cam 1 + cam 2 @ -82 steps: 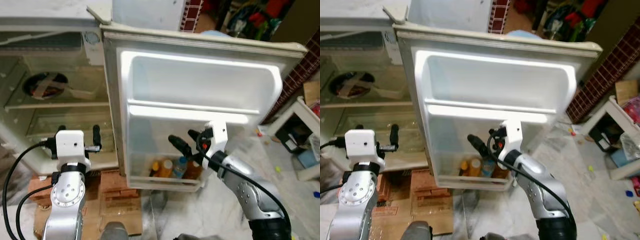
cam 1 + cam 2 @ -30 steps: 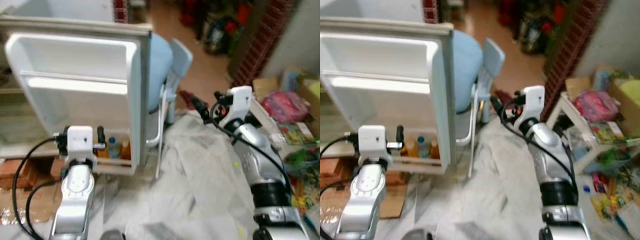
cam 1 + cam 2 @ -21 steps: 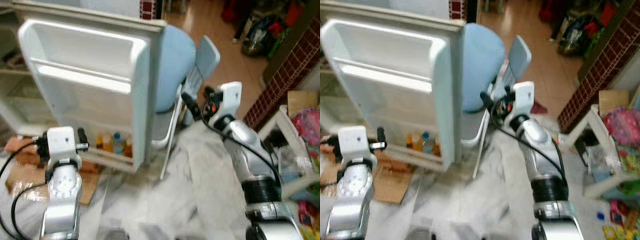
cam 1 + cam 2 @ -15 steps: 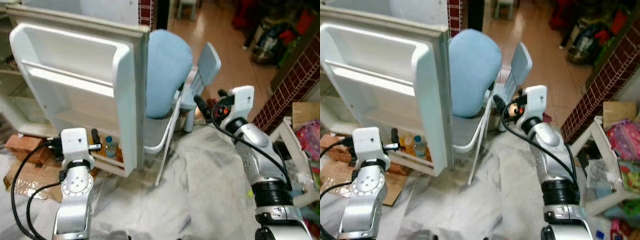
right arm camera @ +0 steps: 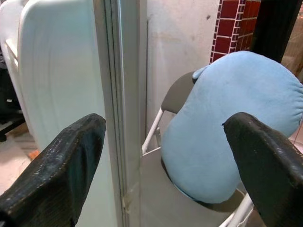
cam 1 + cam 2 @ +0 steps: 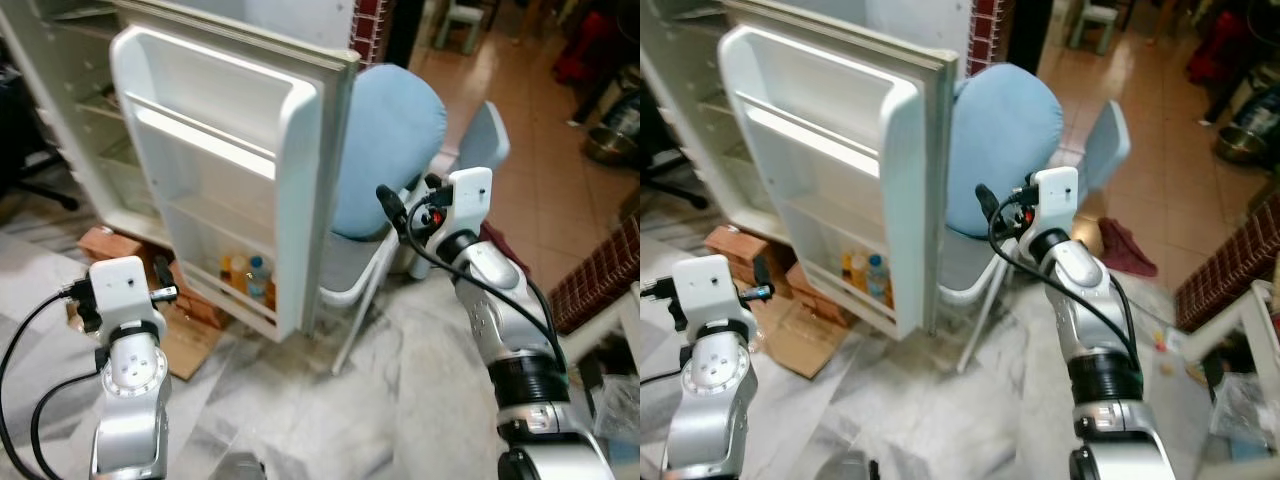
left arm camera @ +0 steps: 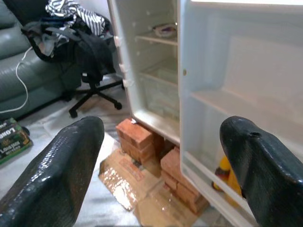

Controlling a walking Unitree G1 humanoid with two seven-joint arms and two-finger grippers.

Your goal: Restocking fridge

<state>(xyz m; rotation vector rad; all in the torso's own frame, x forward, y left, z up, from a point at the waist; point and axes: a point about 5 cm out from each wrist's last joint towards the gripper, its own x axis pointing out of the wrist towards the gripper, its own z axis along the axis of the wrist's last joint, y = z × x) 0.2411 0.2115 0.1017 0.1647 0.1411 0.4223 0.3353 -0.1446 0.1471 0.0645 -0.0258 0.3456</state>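
A tall white enamelled fridge (image 6: 70, 110) fills the upper left of the head views, its moulded plastic door (image 6: 235, 170) swung wide; at centre stands a folding metal chair (image 6: 400, 230) draped with a soft pale-blue cushion (image 6: 385, 150); at lower left, red bricks (image 7: 142, 137) and damp flattened cardboard (image 6: 185, 345) prop the cabinet on a marbled floor. Restocking looks barely begun: only a few small bottles, orange and clear with a blue cap (image 6: 247, 277), sit in the door's lowest bin, while the upper door shelves appear bare and the glassy inner shelves hold a round wrapped dish, and no fresh stock is in view or in hand. The right gripper (image 6: 395, 212) hovers at centre right before the cushion, its ribbed black fingers (image 5: 57, 170) spread apart and empty; the left gripper (image 7: 161, 161) hangs at lower left near the bricks, fingers likewise parted, holding nothing.
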